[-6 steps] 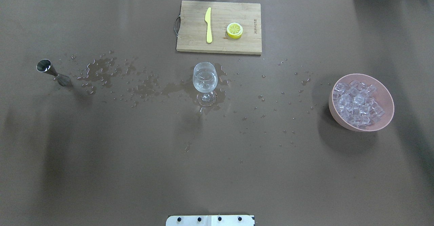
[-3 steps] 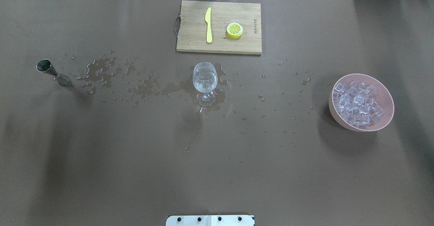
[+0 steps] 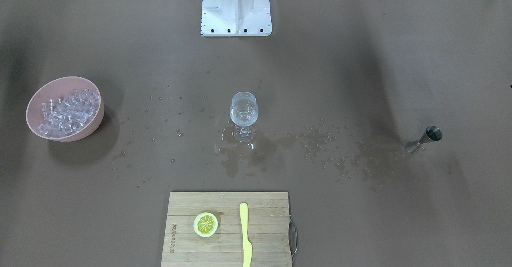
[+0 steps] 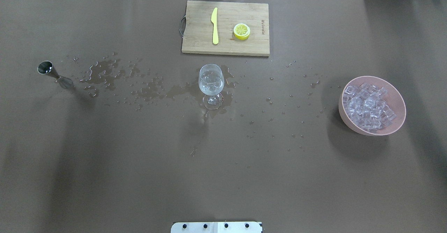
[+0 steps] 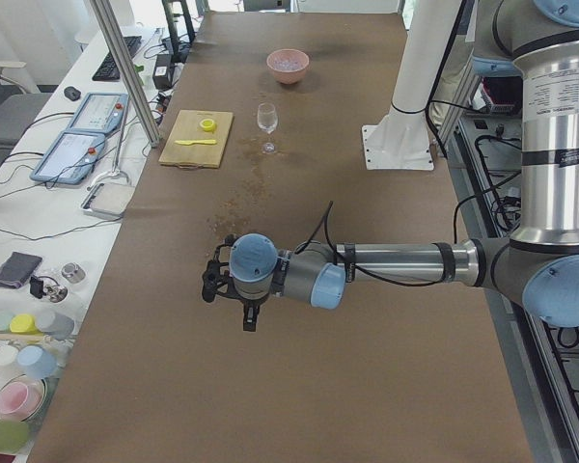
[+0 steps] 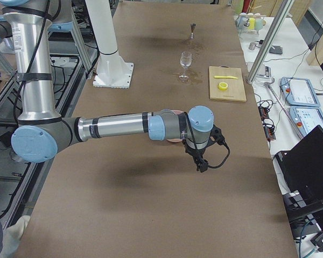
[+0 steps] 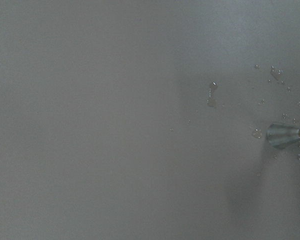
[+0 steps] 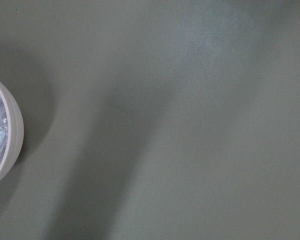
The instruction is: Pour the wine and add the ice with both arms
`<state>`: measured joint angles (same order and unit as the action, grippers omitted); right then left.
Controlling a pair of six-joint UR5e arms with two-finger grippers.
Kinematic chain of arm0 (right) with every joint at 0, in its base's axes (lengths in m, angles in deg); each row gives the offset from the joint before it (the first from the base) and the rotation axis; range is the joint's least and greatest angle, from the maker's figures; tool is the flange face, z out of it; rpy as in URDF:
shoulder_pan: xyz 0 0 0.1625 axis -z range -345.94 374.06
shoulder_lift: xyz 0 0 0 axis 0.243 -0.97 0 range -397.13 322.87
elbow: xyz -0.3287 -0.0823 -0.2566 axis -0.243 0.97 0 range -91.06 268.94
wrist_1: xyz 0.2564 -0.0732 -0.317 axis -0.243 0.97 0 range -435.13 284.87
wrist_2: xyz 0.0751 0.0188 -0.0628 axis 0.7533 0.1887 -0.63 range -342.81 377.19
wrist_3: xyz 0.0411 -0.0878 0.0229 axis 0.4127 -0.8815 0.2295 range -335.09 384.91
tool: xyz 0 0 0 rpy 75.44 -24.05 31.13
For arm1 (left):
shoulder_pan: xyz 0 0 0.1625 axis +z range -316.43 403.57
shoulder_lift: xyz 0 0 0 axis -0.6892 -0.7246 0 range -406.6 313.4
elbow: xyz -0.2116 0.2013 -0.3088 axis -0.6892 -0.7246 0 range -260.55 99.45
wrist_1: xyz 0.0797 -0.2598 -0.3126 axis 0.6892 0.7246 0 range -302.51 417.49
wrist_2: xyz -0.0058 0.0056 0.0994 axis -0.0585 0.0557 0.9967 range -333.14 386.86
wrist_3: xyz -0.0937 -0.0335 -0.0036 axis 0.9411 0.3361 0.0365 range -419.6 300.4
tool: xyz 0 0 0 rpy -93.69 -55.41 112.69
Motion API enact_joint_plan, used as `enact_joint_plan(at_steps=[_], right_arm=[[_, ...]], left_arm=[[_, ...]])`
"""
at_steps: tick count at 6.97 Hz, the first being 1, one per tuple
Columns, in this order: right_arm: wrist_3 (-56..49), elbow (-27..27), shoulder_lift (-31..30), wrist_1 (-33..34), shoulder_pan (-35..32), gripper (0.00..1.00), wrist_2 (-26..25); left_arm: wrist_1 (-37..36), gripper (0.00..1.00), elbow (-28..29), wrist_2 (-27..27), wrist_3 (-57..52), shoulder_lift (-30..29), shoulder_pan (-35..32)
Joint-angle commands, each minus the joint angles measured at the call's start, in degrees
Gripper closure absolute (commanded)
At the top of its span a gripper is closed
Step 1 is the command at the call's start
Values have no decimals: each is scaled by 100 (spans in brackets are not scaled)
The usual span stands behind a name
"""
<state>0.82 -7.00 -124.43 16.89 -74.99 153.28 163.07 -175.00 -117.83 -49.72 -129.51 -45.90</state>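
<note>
In the middle of the table the glass (image 4: 211, 82) stands upright with a little clear wine (image 3: 243, 117) low in it, so I judge you can treat the pour as done. Wet patches (image 4: 104, 70) lie around its foot and trail toward the robot's left. Well out on that side of the glass the jigger (image 4: 52, 73) stands alone, with nothing gripping it. Well to the other side of the glass, the robot's right, all the ice (image 4: 366, 107) I can make out is heaped in the pink bowl (image 4: 349, 121). Whether any cube is in the glass I cannot tell.

The step in hand therefore reads as the ice. Both arms hang above the table, touching nothing. The left gripper (image 5: 249, 320) and the right gripper (image 6: 202, 165) show only in the side views. I cannot tell how far their fingers are spread, and neither seems to hold anything.

Next you would bring the right gripper over the bowl, whose rim shows at the edge of its wrist view. Lower the fingers around one cube, close gently, carry it across to the glass and let go just above its rim. The slick cubes may slip.
</note>
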Motion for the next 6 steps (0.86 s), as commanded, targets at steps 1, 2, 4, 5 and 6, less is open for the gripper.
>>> enact_joint_plan(at_steps=[1,2,4,5,6], right_arm=[[1,-39,-112,-43,2,0,286],[1,-48,-112,-44,2,0,295],[1,-48,-103,-52,2,0,295],[10,-92,-156,-52,2,0,348],[27,-92,-182,-61,2,0,331]], left_arm=[[-81,1,-108,-59,40,223,-88],[-73,1,-99,-51,49,215,-97],[15,1,-247,-67,41,222,-167],[155,1,-492,-172,40,397,-185],[521,1,-460,-165,32,208,-150]])
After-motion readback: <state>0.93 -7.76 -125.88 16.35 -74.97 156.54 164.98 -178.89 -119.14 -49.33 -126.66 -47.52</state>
